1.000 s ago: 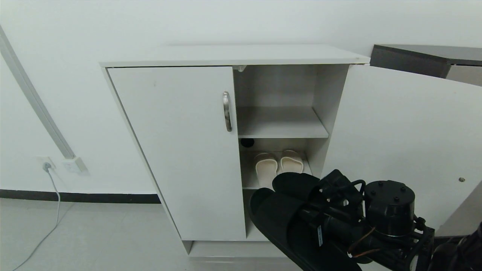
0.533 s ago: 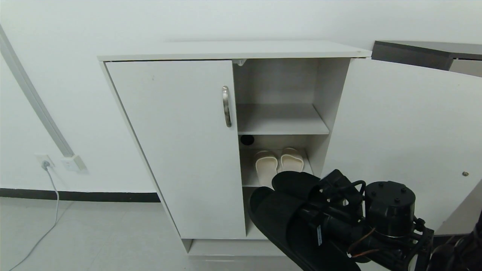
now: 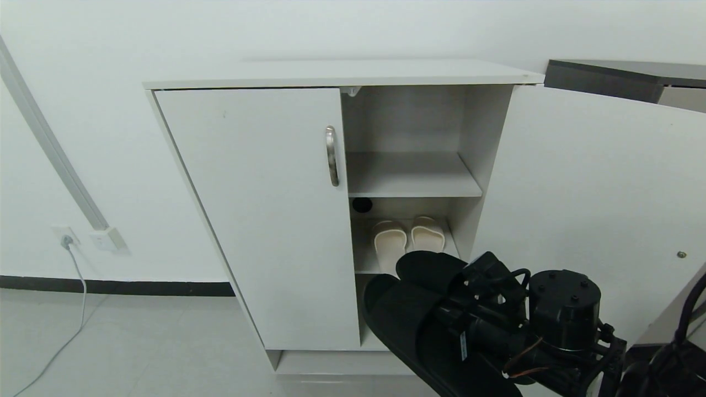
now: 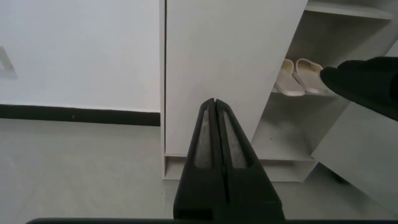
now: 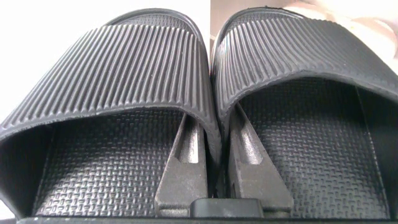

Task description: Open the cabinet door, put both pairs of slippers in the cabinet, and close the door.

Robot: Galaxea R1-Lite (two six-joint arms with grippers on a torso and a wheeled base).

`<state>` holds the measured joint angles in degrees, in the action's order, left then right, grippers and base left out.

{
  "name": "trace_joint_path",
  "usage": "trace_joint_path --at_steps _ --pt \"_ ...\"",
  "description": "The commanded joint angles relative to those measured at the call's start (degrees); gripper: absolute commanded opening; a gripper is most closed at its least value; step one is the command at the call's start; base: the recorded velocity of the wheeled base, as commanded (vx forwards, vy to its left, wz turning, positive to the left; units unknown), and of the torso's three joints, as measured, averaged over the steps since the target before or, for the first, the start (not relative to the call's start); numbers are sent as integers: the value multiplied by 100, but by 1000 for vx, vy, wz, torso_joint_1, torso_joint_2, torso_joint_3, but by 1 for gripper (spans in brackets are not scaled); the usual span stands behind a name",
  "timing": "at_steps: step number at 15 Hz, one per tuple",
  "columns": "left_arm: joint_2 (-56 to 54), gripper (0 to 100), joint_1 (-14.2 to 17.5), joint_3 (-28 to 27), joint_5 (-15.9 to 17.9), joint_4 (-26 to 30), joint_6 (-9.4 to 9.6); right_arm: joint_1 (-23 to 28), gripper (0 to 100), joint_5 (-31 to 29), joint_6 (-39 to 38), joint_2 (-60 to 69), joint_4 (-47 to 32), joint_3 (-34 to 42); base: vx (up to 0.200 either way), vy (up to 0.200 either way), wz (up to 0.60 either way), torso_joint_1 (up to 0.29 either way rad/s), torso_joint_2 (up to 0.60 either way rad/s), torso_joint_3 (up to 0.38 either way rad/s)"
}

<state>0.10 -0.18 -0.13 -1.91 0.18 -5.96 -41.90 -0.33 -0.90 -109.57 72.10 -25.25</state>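
Note:
The white cabinet (image 3: 248, 220) has its right door (image 3: 590, 209) swung open and its left door shut. A pair of cream slippers (image 3: 408, 240) sits on the middle shelf, also visible as cream slippers (image 4: 297, 76) from the left wrist. My right gripper (image 5: 214, 168) is shut on the black slippers (image 5: 205, 81), pinching their two inner edges together. It holds the black slippers (image 3: 419, 309) just in front of the open compartment, low down. My left gripper (image 4: 214, 134) hangs shut and holds nothing, facing the shut left door from a distance.
A metal handle (image 3: 331, 156) is on the left door. A wall socket with a cable (image 3: 69, 242) is at the lower left. A dark-topped piece of furniture (image 3: 623, 82) stands right of the cabinet. The upper shelf (image 3: 411, 176) is bare.
The camera has shifted slightly, so the cabinet sits a little higher in view. The right arm with the black slippers has edged slightly left towards the opening.

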Motion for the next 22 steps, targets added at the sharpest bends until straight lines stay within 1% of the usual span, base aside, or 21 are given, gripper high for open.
trace_joint_path --at_steps 1,2,4,7,9,10,11,12,14,17,18,19,20,21,22 --pt "-1 0 1 -4 -2 -1 -2 -2 0 -2 2 -56 6 2 0 0 -600 2 2 2" --pt "-1 0 1 -4 -2 -1 -2 -2 0 15 29 -82 6 -7 0 0 -600 -2 2 7" --pt "8 0 1 5 -2 -1 -2 -2 0 15 29 -126 33 -15 0 0 0 0 0 0" --pt "8 0 1 -4 -2 -1 -2 -11 0 15 46 -302 367 -15 0 0 0 0 0 0" --pt "-1 0 1 5 -2 -1 -2 -46 0 -20 213 -583 745 -77 0 0 0 0 0 0" --pt "-1 0 1 5 -2 -1 -2 -90 0 -204 284 -636 727 -138 0 0 0 0 0 0" --pt "-1 0 1 -4 -2 -1 -2 -284 0 -978 284 -645 235 -420 0 0 0 0 0 0" --pt "-1 0 1 -4 -2 -1 7 -433 0 -1760 161 -610 -539 -894 0 0 0 0 0 0" --pt "-1 0 1 -4 -2 -1 7 -741 0 -2331 -534 -539 -1690 -1808 0 0 0 0 0 0" --pt "-1 0 1 -4 -2 -1 16 -1119 0 -3325 -1334 -372 -3914 -2951 0 0 0 0 0 0" --pt "8 0 1 -4 -2 -1 7 -1171 0 -3518 -1439 -355 -4204 -3179 0 0 0 0 0 0" --pt "-1 0 1 -4 -2 -1 7 -1198 0 -3887 -1527 -355 -4626 -3698 0 0 0 0 0 0" --pt "-1 0 1 -4 -2 -1 7 -1198 0 -3940 -1527 -355 -4705 -3847 0 0 0 0 0 0" --pt "-1 0 1 -4 -2 -1 16 -1189 0 -4036 -1518 -337 -4960 -4392 0 0 0 0 0 0" --pt "8 0 1 -4 -2 -1 7 -1189 0 -4168 -1518 -346 -5144 -4753 0 0 0 0 0 0"
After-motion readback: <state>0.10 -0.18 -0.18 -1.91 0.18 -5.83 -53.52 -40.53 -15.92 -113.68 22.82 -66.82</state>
